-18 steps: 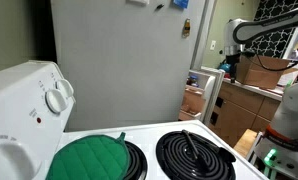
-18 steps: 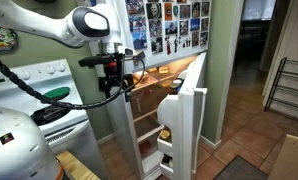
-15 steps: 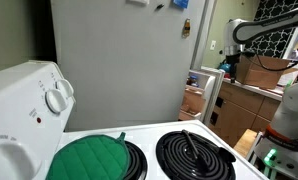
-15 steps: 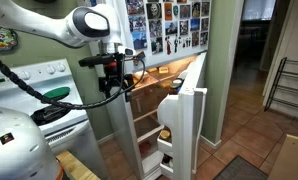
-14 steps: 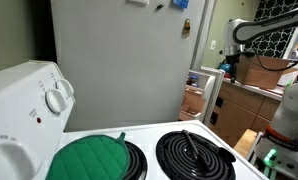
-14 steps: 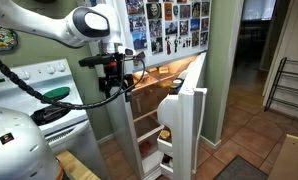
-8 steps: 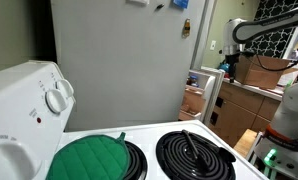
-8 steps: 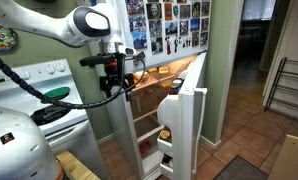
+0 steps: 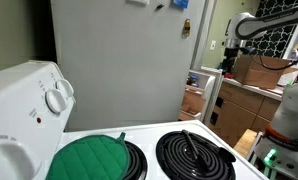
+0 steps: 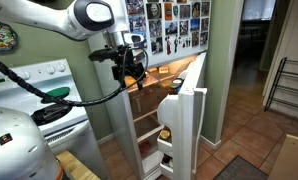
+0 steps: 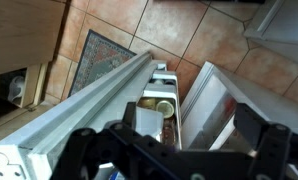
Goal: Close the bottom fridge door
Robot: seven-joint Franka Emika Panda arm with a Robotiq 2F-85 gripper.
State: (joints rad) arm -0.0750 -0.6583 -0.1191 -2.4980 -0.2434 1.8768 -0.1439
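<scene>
Nearest item: my jaws, spread wide and holding nothing; the dark fingers (image 11: 81, 150) sit at the bottom edge of the wrist view with only open air between them. Next: the bottom fridge door (image 10: 185, 118), below and a little outward of me, swung well out from the cabinet, with its inner racks facing the room. I am not touching it. Next: jars (image 11: 157, 103) standing in what I take to be a door rack, though the wrist view is too soft to be sure which white edge belongs to the door and which to the cabinet. Next: the lit fridge shelves (image 10: 145, 112), fully exposed. Above them: the upper door (image 10: 171, 24), covered in photographs and shut. Farther: the tiled floor (image 11: 194, 38) and a patterned rug (image 11: 95, 58). Off to the side: the stove (image 9: 204, 128) with a green pot holder (image 9: 87, 158) on one burner. Progress: none of the closing is done, as I judge it. What is left is to get to the door's outer face, push it through the whole swing, and seat it against the cabinet.
</scene>
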